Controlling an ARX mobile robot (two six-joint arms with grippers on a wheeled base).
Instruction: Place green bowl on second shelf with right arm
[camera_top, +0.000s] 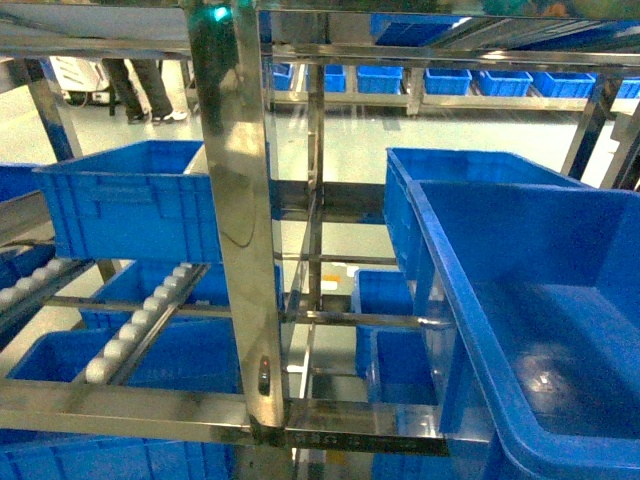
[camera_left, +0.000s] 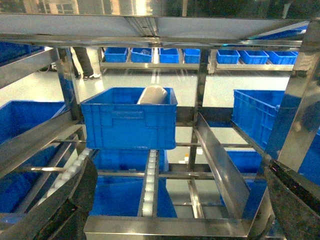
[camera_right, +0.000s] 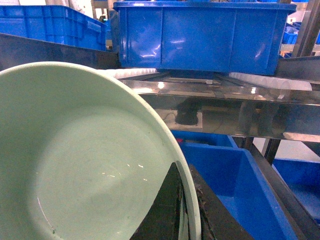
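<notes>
Right wrist view, nearest: green bowl (camera_right: 85, 165) fills the lower left, tilted, hollow facing the camera. Right gripper (camera_right: 186, 210) pinches its rim, one black finger (camera_right: 165, 210) inside the wall and the other outside, edge clamped between them.

Just beyond the bowl: steel front rail of the second shelf (camera_right: 225, 107), white roller rails (camera_right: 260, 81) on it, a blue crate (camera_right: 202, 35) sitting further back on the rollers. Bowl appears to be in front of the rail and not on the tier, though depth is hard to read here. Below the rail, a lower blue crate (camera_right: 225, 185).

Left wrist view: left gripper (camera_left: 175, 210) spread wide, dark fingers (camera_left: 75, 200) at both lower corners, nothing between. Past it, rollers (camera_left: 149, 182), then a blue crate holding a white object (camera_left: 152, 95).

Head view: neither gripper visible. Steel upright (camera_top: 245, 220) up close, large blue crate (camera_top: 540, 330) at right.
</notes>
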